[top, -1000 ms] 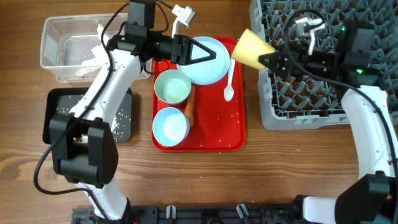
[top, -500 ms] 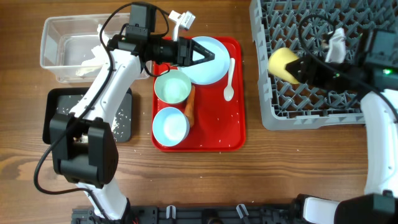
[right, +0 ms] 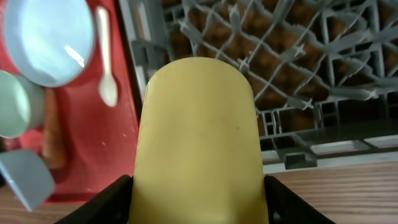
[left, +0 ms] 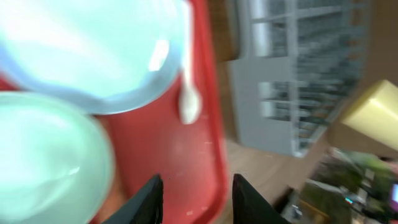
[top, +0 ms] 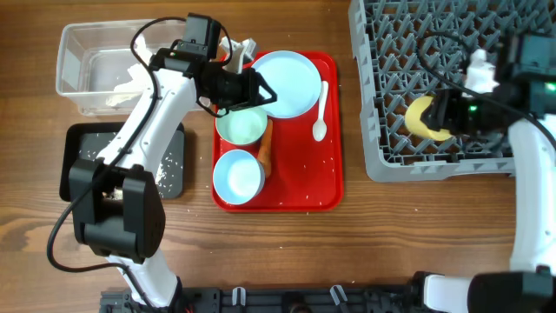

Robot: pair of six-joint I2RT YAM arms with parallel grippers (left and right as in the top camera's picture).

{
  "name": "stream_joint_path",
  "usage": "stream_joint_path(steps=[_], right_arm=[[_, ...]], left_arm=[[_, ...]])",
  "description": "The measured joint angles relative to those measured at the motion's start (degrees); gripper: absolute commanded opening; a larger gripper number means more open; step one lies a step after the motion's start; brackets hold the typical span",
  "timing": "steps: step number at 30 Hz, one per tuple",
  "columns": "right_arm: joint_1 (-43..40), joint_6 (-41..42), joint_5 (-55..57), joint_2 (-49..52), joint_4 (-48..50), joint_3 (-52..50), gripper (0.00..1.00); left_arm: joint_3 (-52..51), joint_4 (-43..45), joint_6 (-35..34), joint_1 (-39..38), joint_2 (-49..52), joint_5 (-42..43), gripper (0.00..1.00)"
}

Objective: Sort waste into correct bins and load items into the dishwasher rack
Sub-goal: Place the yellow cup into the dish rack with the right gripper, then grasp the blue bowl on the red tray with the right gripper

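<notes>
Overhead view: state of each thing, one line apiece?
small yellow cup: gripped by right gripper, over dishwasher rack
left gripper: jaws open, empty, above red tray
pale blue round plate: flat on red tray, empty
mint-green bowl: upright, empty
pale blue bowl: upright, empty
white plastic spoon: lying on red tray
orange carrot: lying on red tray
clear tub: holds tissue
black tray: rice scattered inside

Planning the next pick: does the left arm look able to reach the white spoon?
Probably yes: the left hand is open and empty above the red tray, and the white spoon lies uncovered nearby.
</notes>
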Motion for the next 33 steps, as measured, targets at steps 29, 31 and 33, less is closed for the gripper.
stream_joint_path(steps=[29,31,33], right_arm=[[10.71,2.36,4.46,13.99,-1.73,14.19,0.93],[14.25,2.38,3.13,13.44,-0.39,15.17,0.93],[19.06,2.54,2.01,13.33,0.98,15.23,0.91]], left_arm=[[1.86,-0.70,0.20,3.93,-4.17,-15.93,0.64],[2.36,-0.09,-0.02,5.90,-6.54,-16.55,0.65],[2.95,0.17,-0.87,8.87,-9.49,-17.16,0.65]])
